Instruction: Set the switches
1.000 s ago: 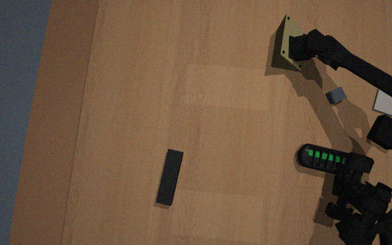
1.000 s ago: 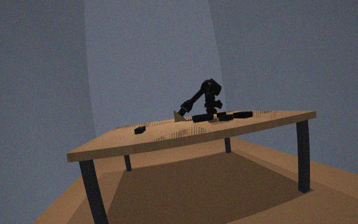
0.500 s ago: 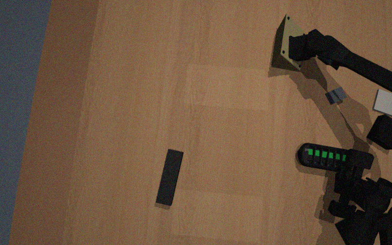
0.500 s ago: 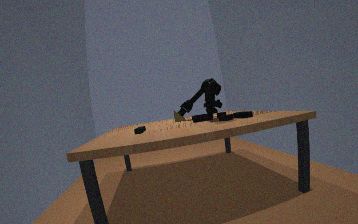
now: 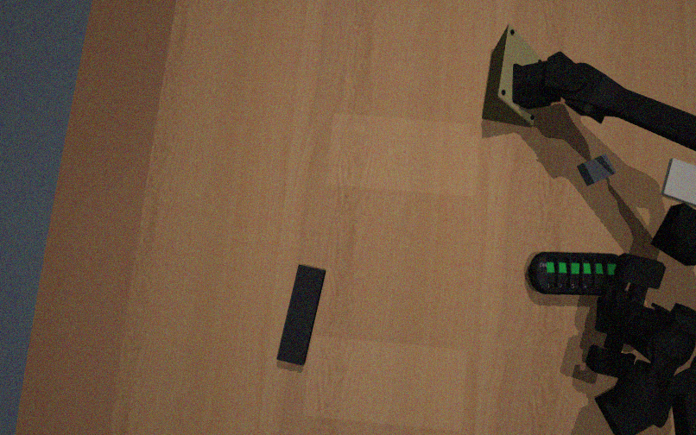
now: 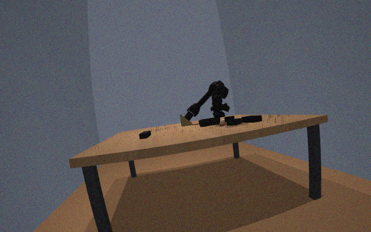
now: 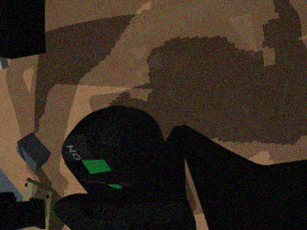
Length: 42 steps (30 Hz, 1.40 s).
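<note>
The dark grey controller unit (image 5: 537,280) (image 6: 207,122) (image 7: 111,130) sits on its base, switches up, with its label hidden. In the top view six green ends show along its upper side, the fifth and sixth dimmer; "ON" is at its left, with small numbers below. Which ends are pressed down cannot be told. My gripper (image 6: 218,116) is shut and empty, pointing down at the unit's right end. It hides that end in the top view, and whether the tips touch is unclear. In the wrist view, dark gripper parts cover most of the switches; only two green patches show.
The arm rises from a khaki wedge (image 5: 505,77) (image 6: 184,121). A small grey block (image 5: 596,170) (image 7: 32,151), a white module (image 5: 683,181) and a black block (image 5: 678,233) (image 7: 20,27) lie nearby. A long dark block (image 5: 300,315) (image 6: 145,134) lies apart. Other dark blocks (image 6: 251,118) (image 6: 234,122) lie beyond the unit.
</note>
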{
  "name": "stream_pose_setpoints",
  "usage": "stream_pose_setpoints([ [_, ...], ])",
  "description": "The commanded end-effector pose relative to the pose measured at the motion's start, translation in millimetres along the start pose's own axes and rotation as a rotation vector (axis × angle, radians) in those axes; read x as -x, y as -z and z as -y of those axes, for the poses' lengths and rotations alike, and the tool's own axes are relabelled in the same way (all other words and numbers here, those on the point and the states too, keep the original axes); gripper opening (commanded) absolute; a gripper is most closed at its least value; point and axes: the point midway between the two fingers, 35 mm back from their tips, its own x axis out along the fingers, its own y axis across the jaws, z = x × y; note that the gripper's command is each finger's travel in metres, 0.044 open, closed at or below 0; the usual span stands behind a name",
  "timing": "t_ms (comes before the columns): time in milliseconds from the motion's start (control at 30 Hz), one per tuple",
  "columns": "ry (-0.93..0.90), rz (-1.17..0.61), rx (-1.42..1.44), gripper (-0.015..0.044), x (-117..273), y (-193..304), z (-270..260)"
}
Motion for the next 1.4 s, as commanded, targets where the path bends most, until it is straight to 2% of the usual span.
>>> stream_pose_setpoints([
  [0,-0.016,-0.004,-0.005,0.0000,-6,2,-7],
  [267,-0.017,-0.004,-0.006,0.0000,-8,4,-16],
  [467,0.102,0.008,-0.069,0.0000,47,2,13],
  [533,0.117,0.009,-0.079,0.0000,54,2,15],
  [700,0.116,0.007,-0.070,0.0000,54,2,14],
  [900,0.086,-0.047,0.150,0.0000,48,-8,-23],
  [1367,0.084,-0.045,0.146,0.0000,47,-9,-22],
])
